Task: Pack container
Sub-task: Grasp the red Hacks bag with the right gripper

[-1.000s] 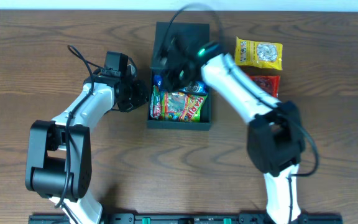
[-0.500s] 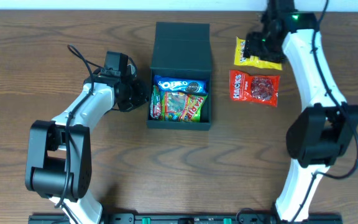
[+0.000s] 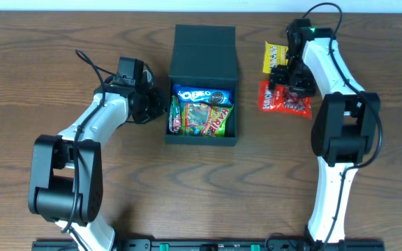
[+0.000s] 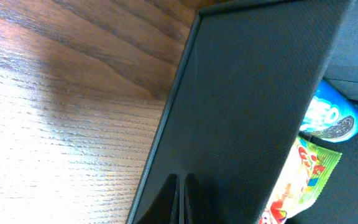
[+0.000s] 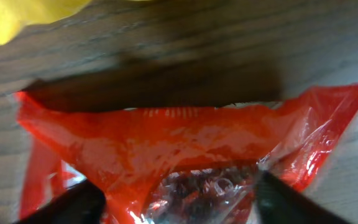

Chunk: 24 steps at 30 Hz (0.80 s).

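The dark teal container (image 3: 202,139) stands mid-table with its flap lid (image 3: 204,45) folded back. Inside lie a blue Oreo packet (image 3: 202,94) and a colourful gummy packet (image 3: 201,117). My left gripper (image 3: 155,106) is shut and presses against the container's left outer wall (image 4: 247,93), its fingertips (image 4: 180,177) together with nothing between them. My right gripper (image 3: 288,82) hovers low over a red snack packet (image 3: 278,103), open. In the right wrist view its two fingers (image 5: 73,202) straddle the red packet (image 5: 185,143), which fills the gap between them.
A yellow snack packet (image 3: 272,57) lies just beyond the red one, partly under my right arm. A black cable (image 3: 89,63) loops off the left arm. The back table edge runs along the top of the overhead view.
My right arm left the container, where the Oreo packet now lies, swung right past the yellow packet and came down over the red one, jaws opened. The left arm has not moved.
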{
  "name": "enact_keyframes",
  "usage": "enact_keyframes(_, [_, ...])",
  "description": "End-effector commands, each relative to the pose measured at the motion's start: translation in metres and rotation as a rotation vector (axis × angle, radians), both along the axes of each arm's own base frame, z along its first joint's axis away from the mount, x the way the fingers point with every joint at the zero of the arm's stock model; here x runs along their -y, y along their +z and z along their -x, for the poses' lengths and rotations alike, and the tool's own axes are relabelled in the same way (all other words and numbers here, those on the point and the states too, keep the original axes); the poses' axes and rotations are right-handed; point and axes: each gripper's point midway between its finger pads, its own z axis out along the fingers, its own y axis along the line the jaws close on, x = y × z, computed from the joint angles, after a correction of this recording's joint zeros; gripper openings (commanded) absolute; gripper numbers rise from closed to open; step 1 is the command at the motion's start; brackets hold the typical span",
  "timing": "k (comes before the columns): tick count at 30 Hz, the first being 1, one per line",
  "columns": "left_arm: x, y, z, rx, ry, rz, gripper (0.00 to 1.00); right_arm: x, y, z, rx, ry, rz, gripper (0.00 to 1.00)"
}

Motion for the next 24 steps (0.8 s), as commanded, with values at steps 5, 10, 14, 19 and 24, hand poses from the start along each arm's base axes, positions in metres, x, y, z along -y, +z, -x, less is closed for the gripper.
enact_keyframes(5, [0.005,-0.001,-0.002,-0.006,-0.008,0.019,0.06,-0.003,-0.017,0.011,-0.062,0.001,0.014,0.02])
enact_keyframes(10, [0.001,0.006,-0.009,0.014,0.003,0.022,0.06,-0.003,0.020,0.012,-0.042,-0.010,0.014,0.01])
enact_keyframes(14, [-0.009,0.028,-0.023,0.077,0.027,0.025,0.06,-0.012,0.074,0.004,0.064,-0.002,0.006,0.01])
enact_keyframes(19, [-0.031,0.071,-0.042,0.199,0.061,0.022,0.06,-0.052,0.142,0.007,0.221,0.086,-0.018,0.01])
enact_keyframes(24, [-0.046,0.098,-0.045,0.288,0.062,-0.012,0.06,-0.100,0.155,0.019,0.242,0.165,-0.079,0.02])
